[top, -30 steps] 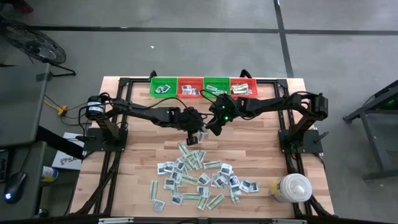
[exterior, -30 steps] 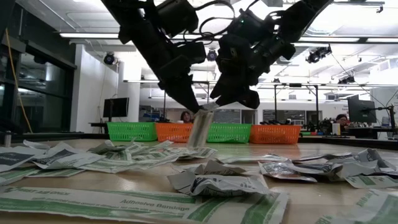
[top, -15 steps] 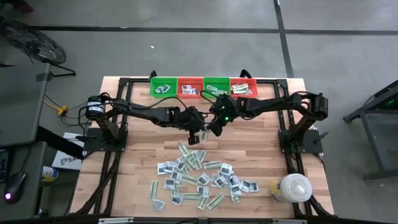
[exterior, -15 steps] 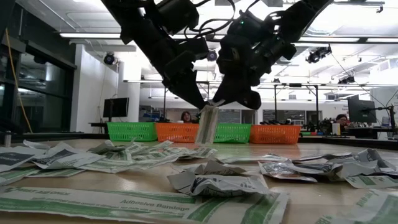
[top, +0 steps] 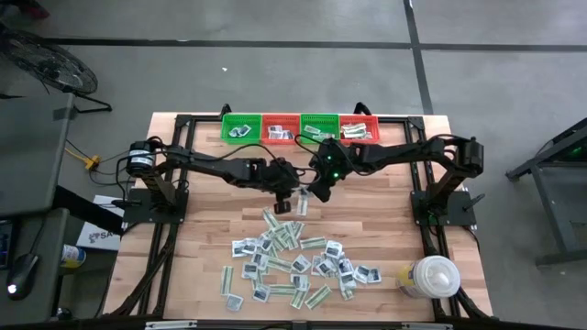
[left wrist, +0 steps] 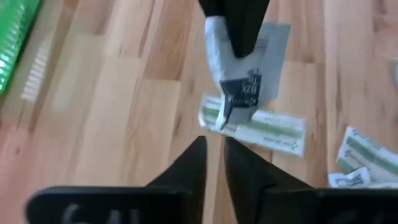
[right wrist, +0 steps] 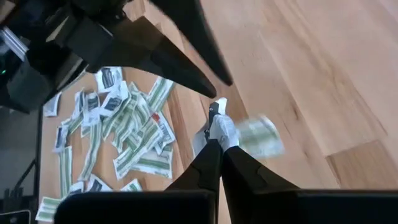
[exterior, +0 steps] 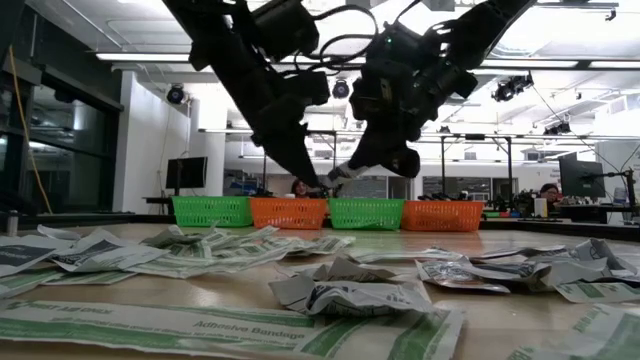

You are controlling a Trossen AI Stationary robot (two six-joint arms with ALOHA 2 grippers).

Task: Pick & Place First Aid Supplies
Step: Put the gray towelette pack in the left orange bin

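Observation:
The first aid supplies are small flat packets. Most lie in a loose pile (top: 293, 261) on the near half of the wooden table. One white-grey packet with dark print (left wrist: 244, 87) is up in the air over the table's middle, in my right gripper (top: 312, 191), which is shut on it. My left gripper (left wrist: 214, 155) stands just beside it, toward the table's left, slightly open with nothing between its fingers. A pale-green strip (left wrist: 261, 127) lies flat on the wood below them. My right gripper pinches the packet between its two fingers at one end (right wrist: 219, 124). The fingers slant down from the table's right. The rest of the packet (left wrist: 239, 99) sticks out past the fingertips, lifted clear of the table.
Four baskets stand in a row at the far edge: green (top: 240, 128), red (top: 281, 128), green (top: 319, 126), red (top: 359, 128), each with some packets. A big white round lidded container (top: 429, 277) sits at the near right. Bare wood lies between the pile and the baskets.
The packet hung upright from my left gripper. My right gripper has shut on it and my left gripper has let go. The packet's lower end has swung up, so it no longer hangs down. Neither arm has shifted its place.

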